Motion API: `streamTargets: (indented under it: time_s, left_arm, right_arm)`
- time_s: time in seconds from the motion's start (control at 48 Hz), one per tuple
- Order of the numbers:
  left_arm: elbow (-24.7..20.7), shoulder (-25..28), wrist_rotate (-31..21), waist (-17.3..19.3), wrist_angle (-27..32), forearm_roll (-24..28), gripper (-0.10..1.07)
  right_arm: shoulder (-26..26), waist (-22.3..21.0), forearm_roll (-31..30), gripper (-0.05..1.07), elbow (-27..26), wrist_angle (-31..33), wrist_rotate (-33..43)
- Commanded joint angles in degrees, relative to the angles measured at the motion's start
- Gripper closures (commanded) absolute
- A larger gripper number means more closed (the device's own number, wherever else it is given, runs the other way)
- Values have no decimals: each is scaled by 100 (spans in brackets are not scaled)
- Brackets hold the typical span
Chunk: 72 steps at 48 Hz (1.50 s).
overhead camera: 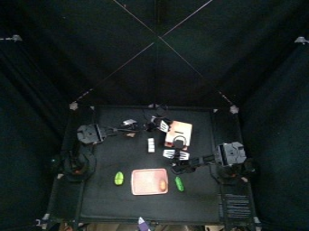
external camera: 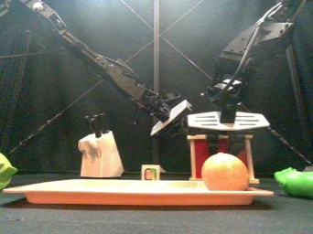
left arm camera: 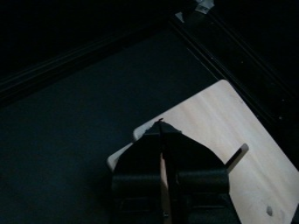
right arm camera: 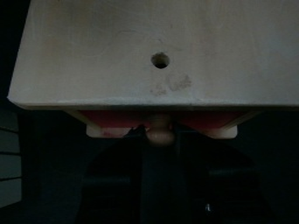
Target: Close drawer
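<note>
**Drawer on the worktop, met by both claws**

The drawer (overhead camera: 178,133) is found near the middle of the black worktop (overhead camera: 103,158), behind the flat pink tray (overhead camera: 150,181). In the front view it is seen standing upright right of centre, with red sides (external camera: 196,157) under a pale flat top board (external camera: 228,120).

The left claw (left arm camera: 163,131) is reached in from the left and is held over the near corner of the pale top board (left arm camera: 222,122). Its jaws are seen drawn together to a point. Whether the tip rests on the wood or hangs just above it cannot be told.

The right claw (right arm camera: 156,138) is brought in from the right and is pointed at the drawer's face, just below the pale board with its small dark hole (right arm camera: 160,59). Its jaws are held apart. A small pale knob (right arm camera: 158,131) is seen between their tips, against the red front (right arm camera: 111,125). A grip on the knob cannot be made out in the dark.

An orange egg-shaped thing (external camera: 224,171) is seen on the tray in front of the drawer. A pale knife block (external camera: 101,155) and a small long block are stood to the left, well apart from both claws.
</note>
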Motion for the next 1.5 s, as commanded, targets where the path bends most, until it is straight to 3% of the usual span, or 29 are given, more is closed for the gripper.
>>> streamTargets:
  time_s: [0.0,0.229,0.396,1.188,1.479]
  left_arm:
    - [88,-18,9,-9,-9,-9,68]
    - [88,-18,9,-9,-9,-9,68]
    - [88,-18,9,-9,-9,-18,68]
    - [123,-255,35,-70,44,-9,69]
    - [97,-510,580,-272,202,-9,69]
  right_arm:
    - [-97,-114,-18,56,-79,35,35]
    - [-62,-97,105,34,-114,26,9]
    - [-70,-88,141,26,-176,26,-9]
    - [-202,668,185,25,-316,62,-53]
    - [-334,756,176,25,-158,88,26]
